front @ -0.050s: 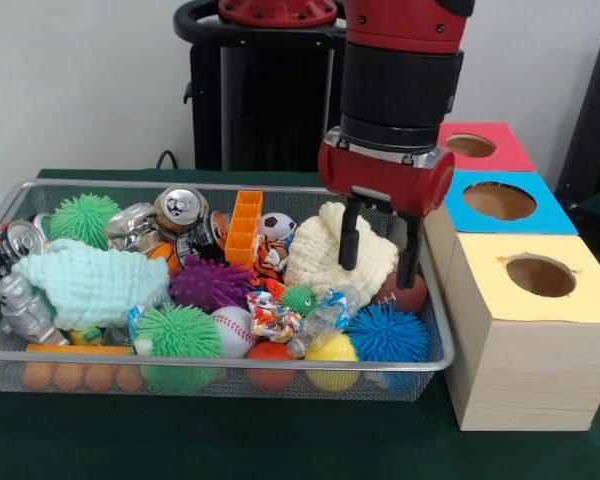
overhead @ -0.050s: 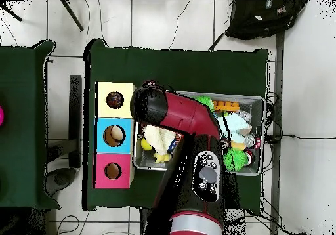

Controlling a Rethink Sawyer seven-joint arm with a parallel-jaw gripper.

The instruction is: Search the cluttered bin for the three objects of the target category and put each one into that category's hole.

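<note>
- Wire-mesh bin [front @ -0.050s: 10, 205] on green table [front @ -0.050s: 280, 440], long axis left-right in front view, packed with clutter.
- Target category not identifiable; balls most numerous: baseball [front @ -0.050s: 233, 331], soccer ball [front @ -0.050s: 277, 226], brown football [front @ -0.050s: 401, 293] at bin's right end, spiky blue ball [front @ -0.050s: 387, 334], spiky purple ball [front @ -0.050s: 210, 283], spiky green ball [front @ -0.050s: 177, 338].
- Football lying roughly left-right, partly hidden behind one finger.
- Orange tray [front @ -0.050s: 243, 228] standing on end, long axis vertical.
- Also cans [front @ -0.050s: 181, 207], teal cloth [front @ -0.050s: 90, 281], cream cloth [front @ -0.050s: 337, 256].
- Three boxes [front @ -0.050s: 520, 350] just right of bin, one hole each: yellow top [front @ -0.050s: 590, 290] nearest camera, then blue [front @ -0.050s: 540, 215], then red [front @ -0.050s: 505, 150]. Overhead view: something inside each hole, unclear what.
- Arm [front @ -0.050s: 400, 80] dropping straight down over bin's right end, wrist vertical.
- Gripper [front @ -0.050s: 378, 250] spread wide, holding nothing; fingers [front @ -0.050s: 349, 237] pointing down, one against cream cloth, other in front of football. Actual contact unclear.
</note>
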